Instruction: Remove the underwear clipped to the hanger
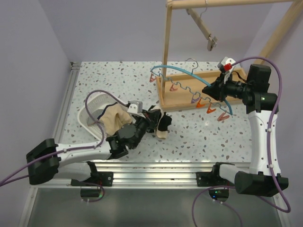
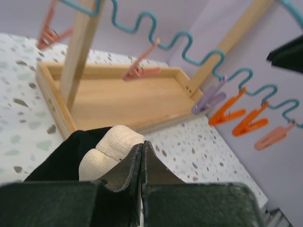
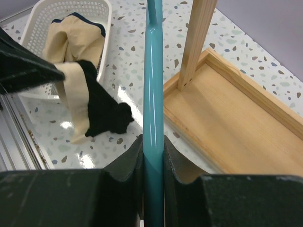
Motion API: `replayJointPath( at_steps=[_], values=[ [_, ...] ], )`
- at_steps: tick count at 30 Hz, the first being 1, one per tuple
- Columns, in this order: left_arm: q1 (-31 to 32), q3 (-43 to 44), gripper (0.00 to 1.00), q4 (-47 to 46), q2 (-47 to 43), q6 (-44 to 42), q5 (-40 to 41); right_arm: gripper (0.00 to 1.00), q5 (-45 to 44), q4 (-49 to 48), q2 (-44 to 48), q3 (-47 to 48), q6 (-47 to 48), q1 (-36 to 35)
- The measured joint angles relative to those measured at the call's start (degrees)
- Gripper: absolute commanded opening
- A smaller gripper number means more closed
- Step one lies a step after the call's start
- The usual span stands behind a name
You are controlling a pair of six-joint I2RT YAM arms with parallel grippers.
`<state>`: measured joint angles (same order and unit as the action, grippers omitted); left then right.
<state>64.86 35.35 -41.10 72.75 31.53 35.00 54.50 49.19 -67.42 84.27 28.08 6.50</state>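
Note:
My left gripper (image 1: 156, 120) is shut on the black underwear (image 1: 164, 124), which hangs from it well above the table, right of the basket. Its pale waistband (image 2: 113, 144) bulges beside the closed jaws (image 2: 142, 146). The right wrist view shows the black pair (image 3: 106, 113) dangling. The beige pair (image 1: 113, 120) lies in the white basket (image 1: 84, 111). The grey striped pair is hidden. My right gripper (image 1: 209, 90) is shut on the teal wavy hanger (image 1: 189, 73), whose bar (image 3: 152, 71) runs between its jaws (image 3: 153, 142). The hanger's clips (image 2: 227, 116) hold nothing.
The wooden rack stands at the back right, with a tray base (image 1: 189, 101) and an upright post (image 1: 166, 47). A second wooden hanger (image 1: 203, 30) hangs from its top bar. A metal rail (image 1: 156, 168) runs along the table's near edge.

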Motion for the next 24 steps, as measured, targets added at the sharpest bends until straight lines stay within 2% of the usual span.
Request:
replayJointPath(
  at_steps=[8, 15, 19, 24],
  values=[
    [0.0, 1.8, 0.00, -0.5, -15.0, -18.6, 13.9, 0.00, 0.0, 0.0, 0.0, -0.1, 0.0, 0.0],
    [-0.1, 1.3, 0.00, -1.7, -24.1, -30.1, 24.0, 0.00, 0.0, 0.0, 0.0, -0.1, 0.0, 0.0],
    [-0.5, 0.7, 0.00, -3.5, -27.0, -36.8, 28.2, 0.00, 0.0, 0.0, 0.0, -0.1, 0.0, 0.0],
    [-1.7, 0.7, 0.00, -3.2, -26.9, -39.8, 30.3, 0.00, 0.0, 0.0, 0.0, -0.1, 0.0, 0.0]
  ],
)
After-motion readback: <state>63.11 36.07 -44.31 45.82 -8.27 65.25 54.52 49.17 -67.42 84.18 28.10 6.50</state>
